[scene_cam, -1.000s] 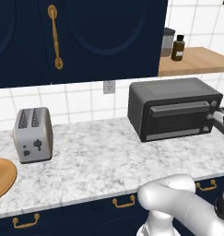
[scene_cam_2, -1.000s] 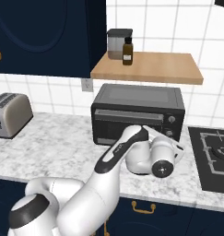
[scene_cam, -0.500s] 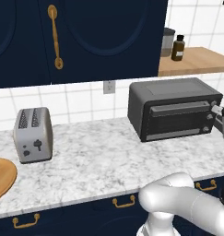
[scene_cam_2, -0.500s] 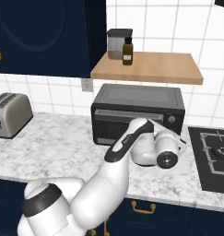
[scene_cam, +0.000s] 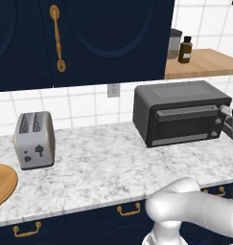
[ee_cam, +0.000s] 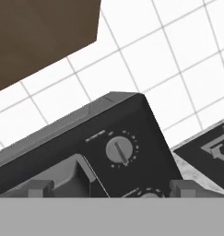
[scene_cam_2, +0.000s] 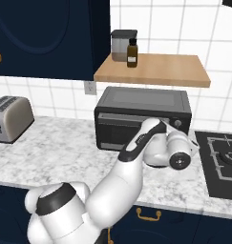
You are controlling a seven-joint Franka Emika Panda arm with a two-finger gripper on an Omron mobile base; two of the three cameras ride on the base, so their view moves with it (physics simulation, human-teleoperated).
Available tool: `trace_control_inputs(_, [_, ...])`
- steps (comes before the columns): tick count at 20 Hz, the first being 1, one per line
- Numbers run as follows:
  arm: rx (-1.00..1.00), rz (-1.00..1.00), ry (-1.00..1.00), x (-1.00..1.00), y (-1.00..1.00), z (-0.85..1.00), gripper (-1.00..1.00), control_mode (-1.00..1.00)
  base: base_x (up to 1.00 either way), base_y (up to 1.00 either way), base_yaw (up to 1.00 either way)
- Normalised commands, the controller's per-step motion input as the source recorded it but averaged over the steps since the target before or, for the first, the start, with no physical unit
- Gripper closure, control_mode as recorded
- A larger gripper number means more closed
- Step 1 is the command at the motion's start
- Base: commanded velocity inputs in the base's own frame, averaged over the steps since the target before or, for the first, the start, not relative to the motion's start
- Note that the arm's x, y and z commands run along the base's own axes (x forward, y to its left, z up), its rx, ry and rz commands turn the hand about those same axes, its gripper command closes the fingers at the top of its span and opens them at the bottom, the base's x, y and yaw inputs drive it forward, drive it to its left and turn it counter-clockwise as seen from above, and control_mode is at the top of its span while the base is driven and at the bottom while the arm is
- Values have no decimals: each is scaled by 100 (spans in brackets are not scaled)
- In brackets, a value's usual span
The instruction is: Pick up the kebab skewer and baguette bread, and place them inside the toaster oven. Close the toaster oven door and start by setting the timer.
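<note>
Hand view: gripper [ee_cam: 111,188] hovering wide open, empty, facing top knob [ee_cam: 119,150] on toaster oven [scene_cam_2: 142,118]. Toaster oven door [scene_cam: 185,125] looking shut; skewer, baguette likely inside. Timer setting seemingly remaining.

Both base views look forward over the worktop [scene_cam: 113,167] and share the toaster oven [scene_cam: 180,112]; the hand view faces its knobs closely.
</note>
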Motion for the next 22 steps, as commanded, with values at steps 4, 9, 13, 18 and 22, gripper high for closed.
trace_control_inputs(4, [0,0,0,23,-4,0,-100,-100,0,0,0])
trace_control_inputs(9, [0,0,0,22,0,0,-100,-100,0,0,0])
trace_control_inputs(13, [3,0,0,25,-5,0,-100,-100,0,0,0])
trace_control_inputs(18, [8,0,0,16,-21,-3,-100,-100,0,0,0])
trace_control_inputs(22, [5,0,0,8,-16,-10,-100,-100,0,0,0])
